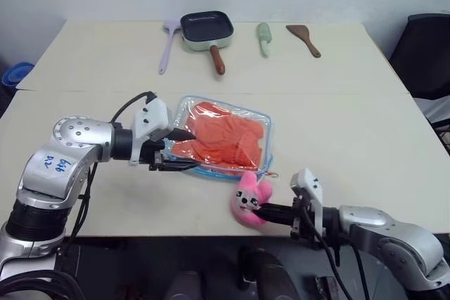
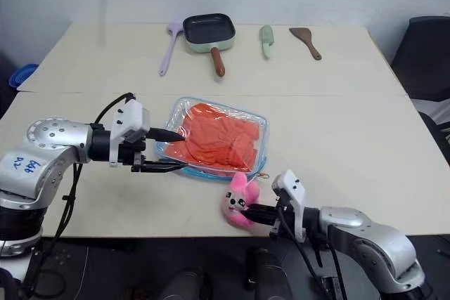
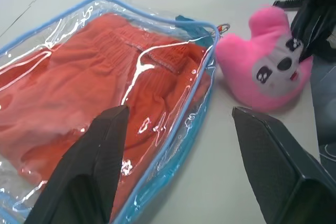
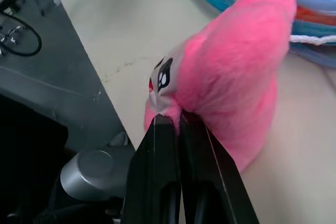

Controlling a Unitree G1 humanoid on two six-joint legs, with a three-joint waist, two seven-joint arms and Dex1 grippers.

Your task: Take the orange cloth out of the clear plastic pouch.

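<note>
Lying flat across the scene, the pale beige table has a smooth matte top with a thin seam running from side to side. Near its middle rests the clear plastic pouch, a glossy rounded rectangle with light-blue zipper edging. Inside it, the orange cloth fills almost the whole pouch; its soft fabric is gathered in wrinkled folds.

At the far edge lie four kitchen things in a row: a lilac spatula, a dark square pan with a mint rim and a brown handle, a pale green utensil and a brown wooden spatula.

The left gripper is at the left side of the pouch with its two black fingers apart, one finger over the plastic and one low beside the blue edge; it grips nothing I can confirm.

Just beside the pouch's near corner stands the pink plush toy, fluffy, with two ears and a grey face patch. The right gripper is closed, its fingers pressed together against the toy's lower edge; whether fur is pinched between them I cannot tell.
</note>
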